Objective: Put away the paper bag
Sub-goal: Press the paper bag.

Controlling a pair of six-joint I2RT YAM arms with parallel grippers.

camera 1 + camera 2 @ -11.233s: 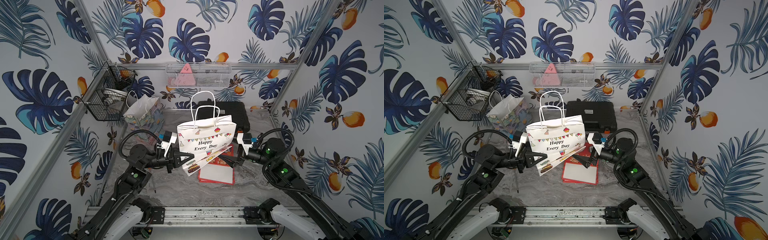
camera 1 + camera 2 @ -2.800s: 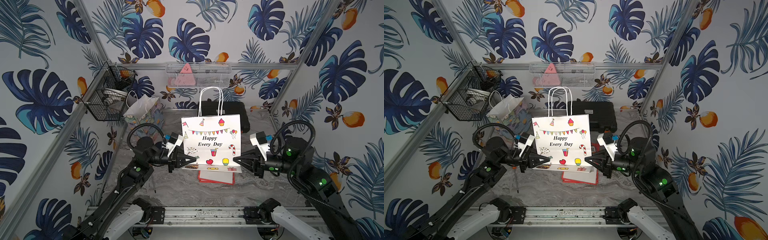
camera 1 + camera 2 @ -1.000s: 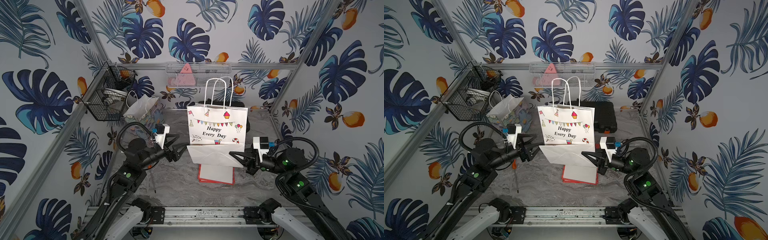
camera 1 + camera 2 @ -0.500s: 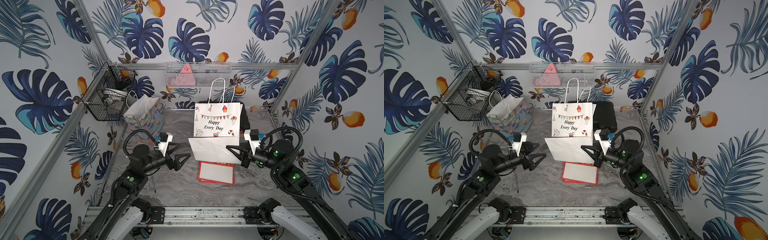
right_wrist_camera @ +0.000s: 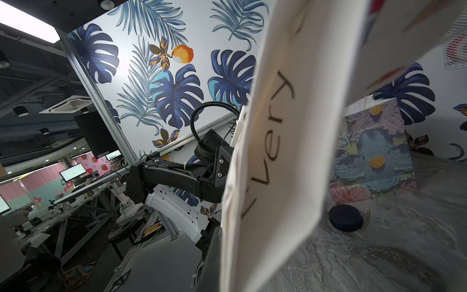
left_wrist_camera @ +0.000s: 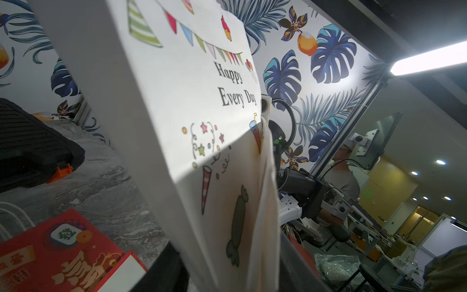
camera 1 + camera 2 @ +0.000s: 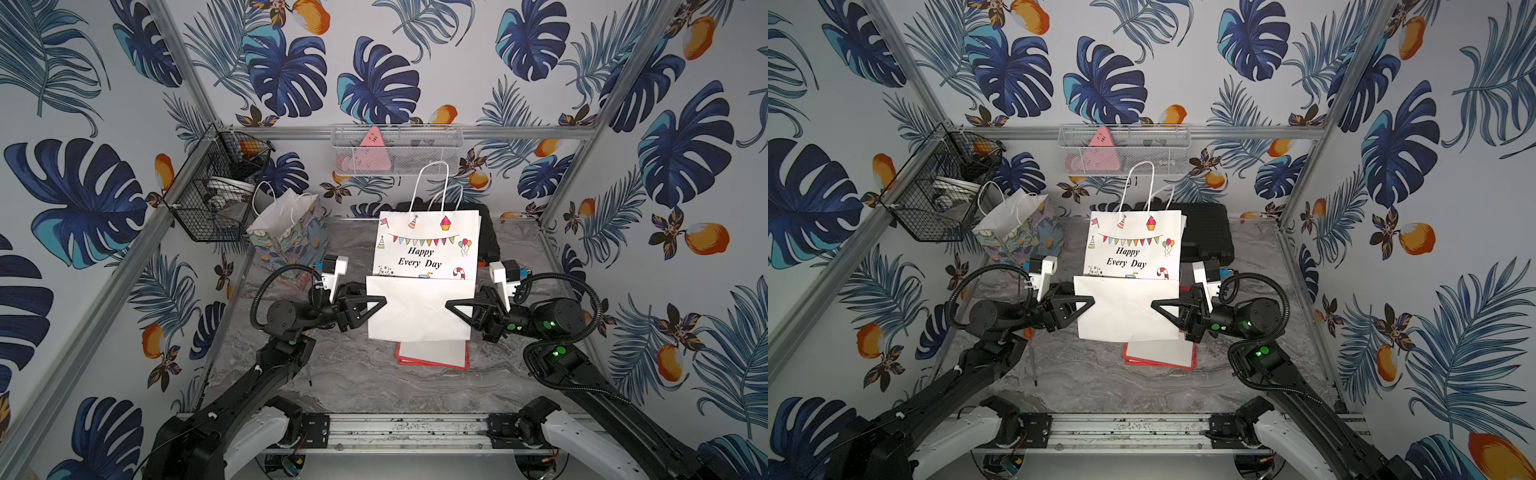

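Observation:
The paper bag is white with "Happy Every Day" and party drawings. It hangs upright above the table's middle in both top views, handles up, its plain white bottom panel folded toward the front. My left gripper sits at the bag's left edge. In the left wrist view its dark fingers are on either side of the bag. My right gripper is shut on the bag's right edge, and the bag takes up the middle of the right wrist view.
A flat red bag lies on the marble table under the held one. A floral gift bag stands back left, and a black case lies behind. A black wire basket and a white mesh basket hang on the walls.
The left gripper stood open and apart from the bag half a second ago; it has moved right and is closing on the bag's left edge. The bag has straightened and come slightly forward.

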